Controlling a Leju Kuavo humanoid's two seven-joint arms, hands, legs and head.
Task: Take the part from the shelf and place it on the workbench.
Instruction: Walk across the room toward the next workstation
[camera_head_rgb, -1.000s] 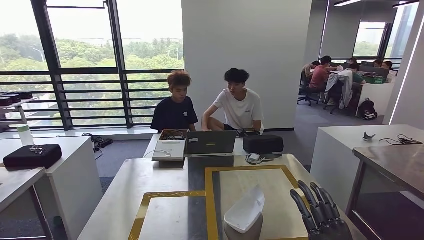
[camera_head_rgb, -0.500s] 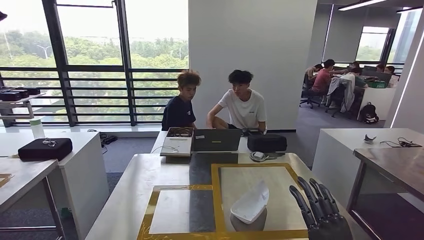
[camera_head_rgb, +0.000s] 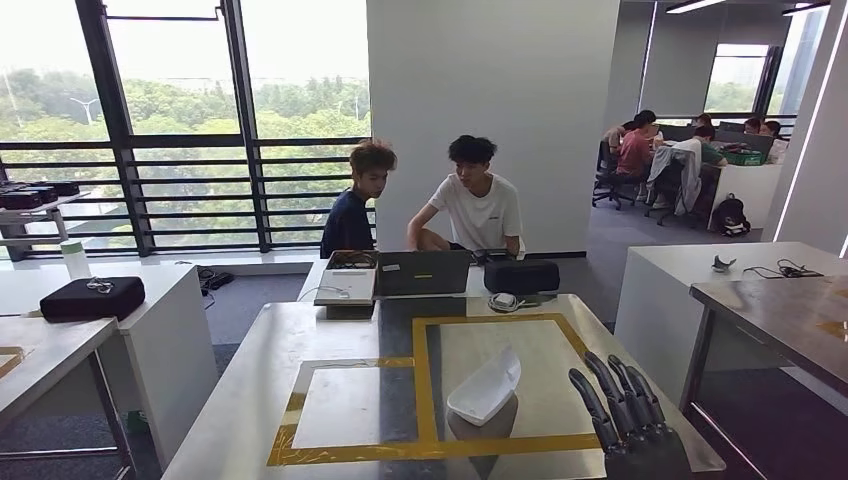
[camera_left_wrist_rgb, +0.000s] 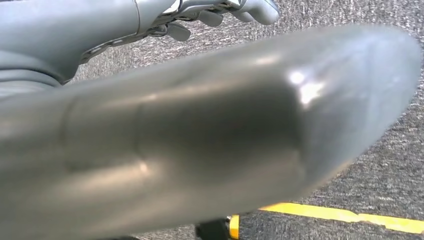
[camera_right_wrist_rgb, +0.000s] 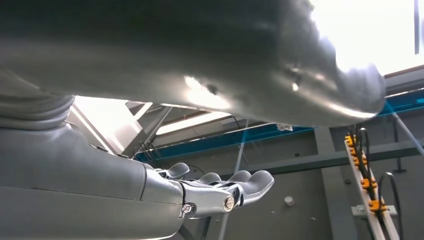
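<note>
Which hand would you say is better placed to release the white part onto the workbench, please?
The right hand: it is raised over the workbench, beside the white part inside the yellow-taped area. The left hand hangs over carpet.

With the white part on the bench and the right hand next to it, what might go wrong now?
1. The right hand stands with its fingers raised close beside the white part; a sideways sweep while pulling back might knock it.
2. The part lies near the front yellow tape line of its marked area on the workbench; a small nudge could probably push it across the line.
</note>
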